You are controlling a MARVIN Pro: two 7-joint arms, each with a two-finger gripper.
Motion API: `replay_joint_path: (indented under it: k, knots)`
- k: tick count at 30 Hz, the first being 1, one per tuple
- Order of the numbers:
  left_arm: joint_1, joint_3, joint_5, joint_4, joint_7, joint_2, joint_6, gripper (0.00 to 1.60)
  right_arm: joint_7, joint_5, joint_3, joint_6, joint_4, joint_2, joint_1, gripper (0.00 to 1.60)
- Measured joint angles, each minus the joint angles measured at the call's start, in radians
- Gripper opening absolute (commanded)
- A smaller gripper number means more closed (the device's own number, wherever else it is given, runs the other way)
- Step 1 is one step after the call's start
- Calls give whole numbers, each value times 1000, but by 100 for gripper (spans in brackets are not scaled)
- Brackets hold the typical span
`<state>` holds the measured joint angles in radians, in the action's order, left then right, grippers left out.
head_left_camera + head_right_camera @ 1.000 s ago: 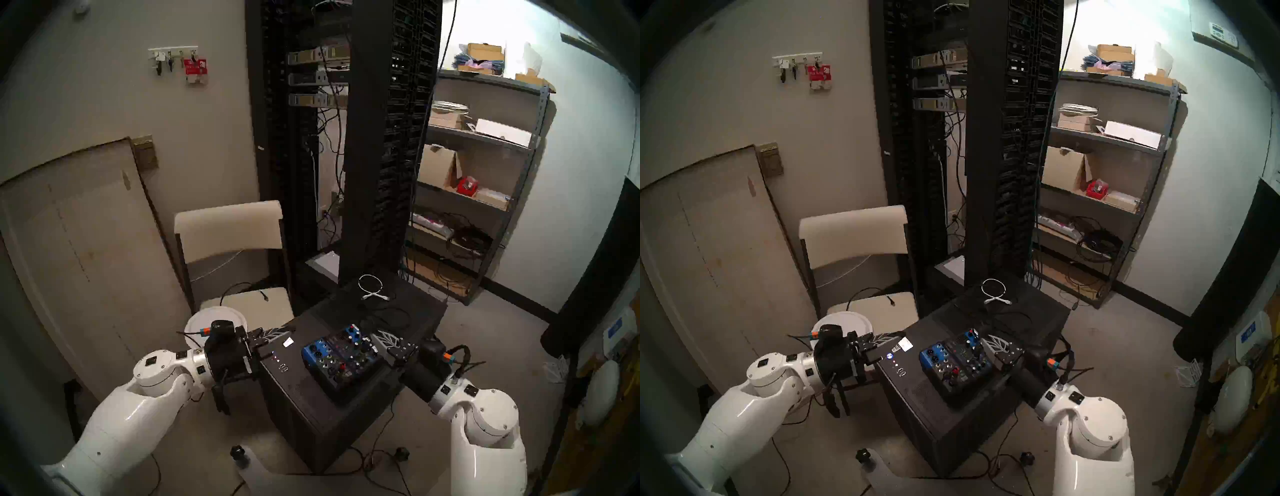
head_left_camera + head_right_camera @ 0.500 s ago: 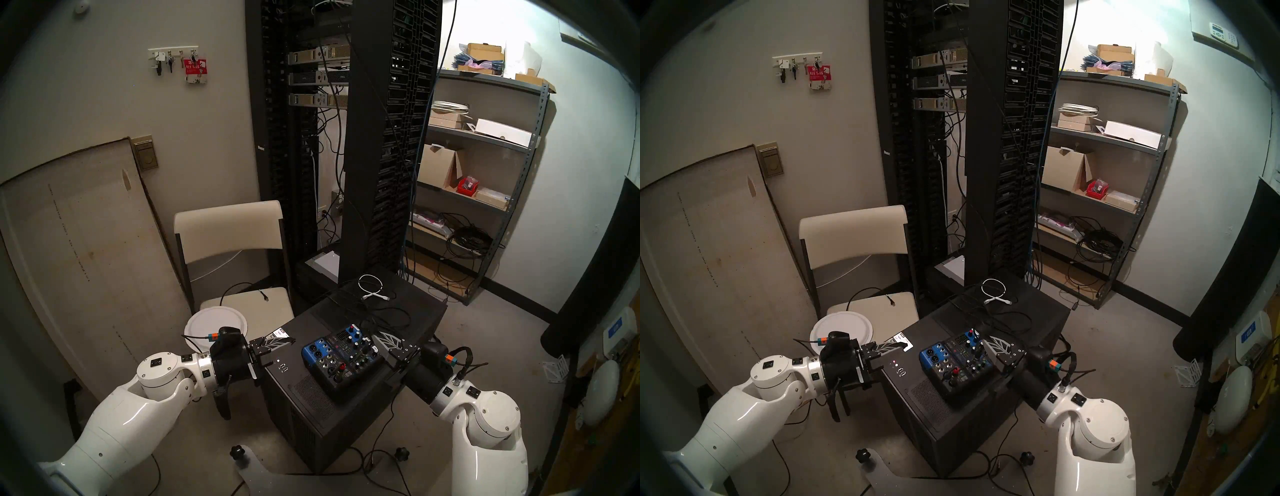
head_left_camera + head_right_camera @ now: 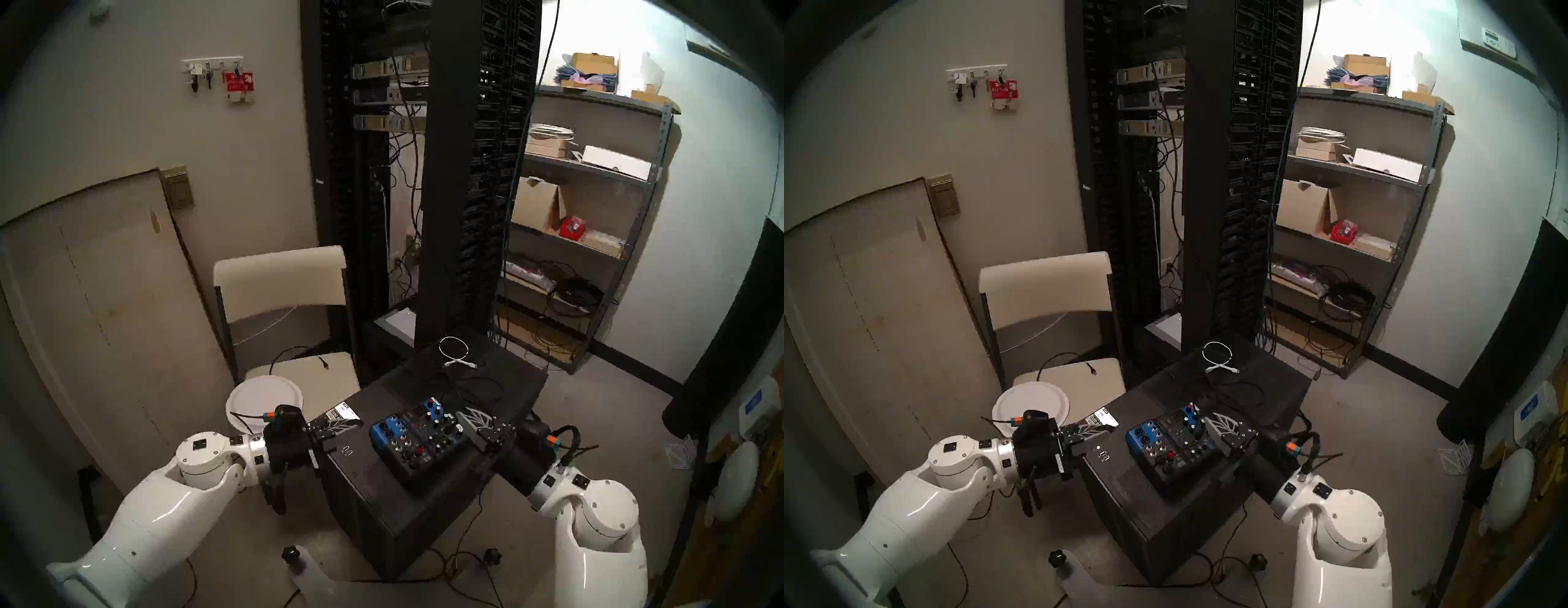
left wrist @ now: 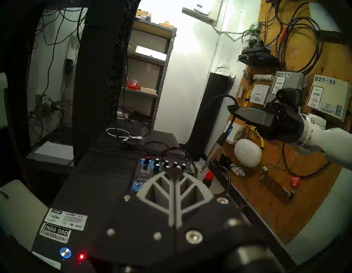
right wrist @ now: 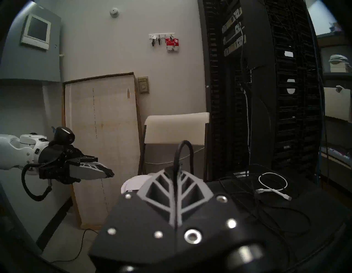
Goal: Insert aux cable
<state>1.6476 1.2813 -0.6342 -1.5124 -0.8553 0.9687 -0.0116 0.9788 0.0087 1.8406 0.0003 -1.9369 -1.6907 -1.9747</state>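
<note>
The aux cable's slim grey jack plug (image 4: 211, 153) hangs tip down over the right edge of the blue and black mixer (image 3: 418, 439), a short way above it. Its black cable (image 5: 185, 145) loops up out of my right gripper (image 3: 461, 414), which is shut on the cable just behind the plug. In the left wrist view that right gripper (image 4: 234, 110) is level, at the upper right. My left gripper (image 3: 357, 422) is shut on nothing, at the front left corner of the black computer case (image 3: 369, 479) on which the mixer stands.
A red-collared plug (image 4: 209, 176) stands in the mixer's near right part. A white coiled cable (image 3: 454, 352) and loose black cables lie on the case's far end. A chair with a white plate (image 3: 265, 401) stands to the left; a black server rack (image 3: 445, 170) rises behind.
My left arm has moved down a little, and its gripper is still at the case's corner. The right arm with the cable has barely moved.
</note>
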Motion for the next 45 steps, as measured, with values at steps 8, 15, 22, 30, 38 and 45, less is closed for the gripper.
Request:
replay_joint_path:
  k: [8,15,22,30,38,45]
  knots:
    - [-43,-29,27,58,-8,18,1,0,3,0,1,0,-2,0,0,0]
    - [-79,-46,50,120,-15,34,-1,0,3,0,4,0,-5,-1,0,0]
    - [-106,-50,56,167,-25,46,-5,0,3,0,9,1,-7,-1,0,0]
    - [-129,-56,64,196,-29,58,-10,0,5,0,14,1,-8,-2,0,0]
    - [-145,-68,77,234,-32,74,-20,61,7,0,17,1,-10,-3,0,0]
    - [-145,-55,72,217,-30,76,-23,61,9,0,18,1,-10,-4,0,0]
